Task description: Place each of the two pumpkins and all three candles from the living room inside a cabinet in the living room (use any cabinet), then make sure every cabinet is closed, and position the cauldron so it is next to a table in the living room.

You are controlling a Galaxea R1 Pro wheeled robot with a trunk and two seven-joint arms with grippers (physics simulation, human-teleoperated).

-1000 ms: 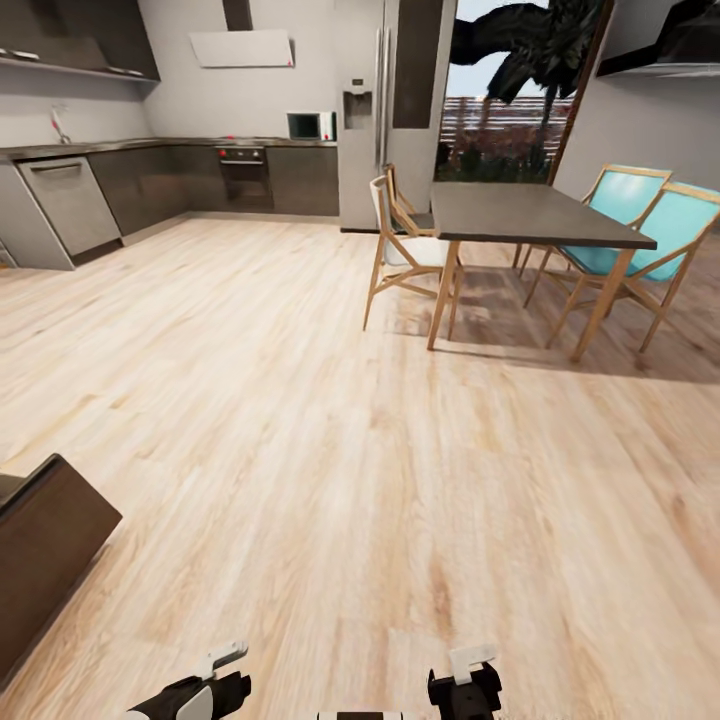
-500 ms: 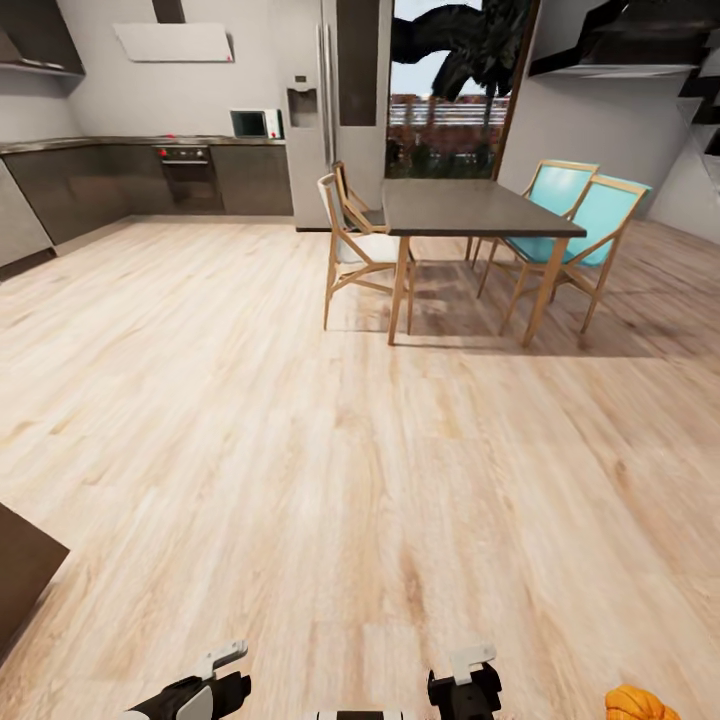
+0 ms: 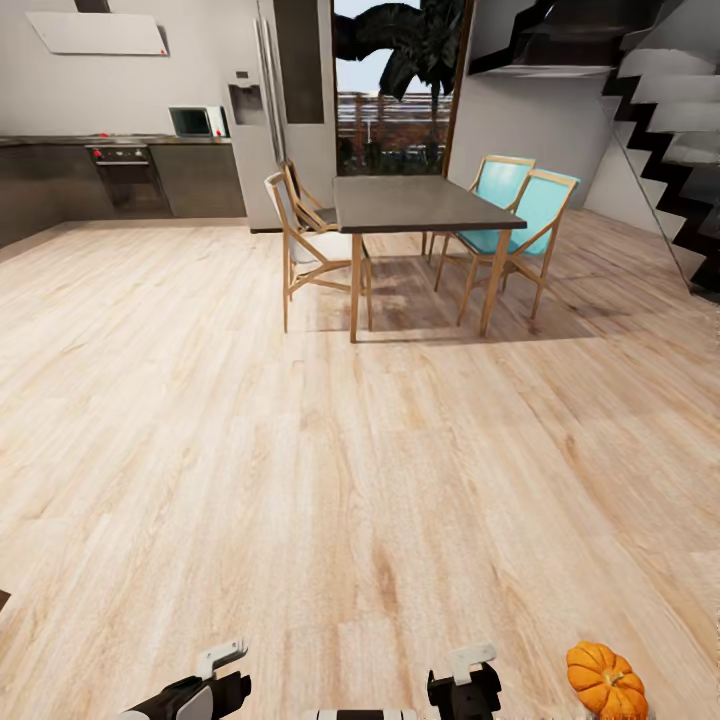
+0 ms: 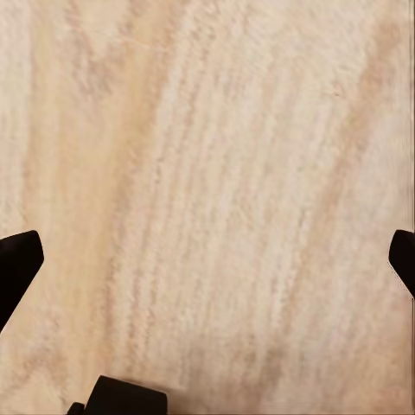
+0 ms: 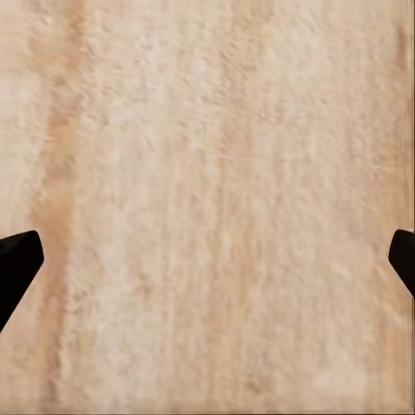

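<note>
One small orange ribbed pumpkin [image 3: 605,680] sits on the wood floor at the lower right of the head view, just right of my right arm's wrist [image 3: 465,688]. My left arm's wrist [image 3: 200,690] is at the lower left. In the left wrist view, my left gripper [image 4: 207,264] is open, its dark fingertips [image 4: 17,264] far apart over bare floor. My right gripper [image 5: 207,259] is open in the same way, with nothing between its fingertips [image 5: 17,259]. The candles, cauldron, cabinet and glass table are out of view.
A dark-topped dining table [image 3: 410,203] with wooden legs stands ahead, with a white chair [image 3: 305,245] and teal chairs [image 3: 520,205] around it. A staircase [image 3: 675,110] rises at the right. The fridge [image 3: 265,110] and kitchen counters [image 3: 130,175] line the far left wall.
The head view has swung to the right. The pumpkin has come fully into view at the lower right and the dark furniture corner at the left has slid out. The arms keep their pose.
</note>
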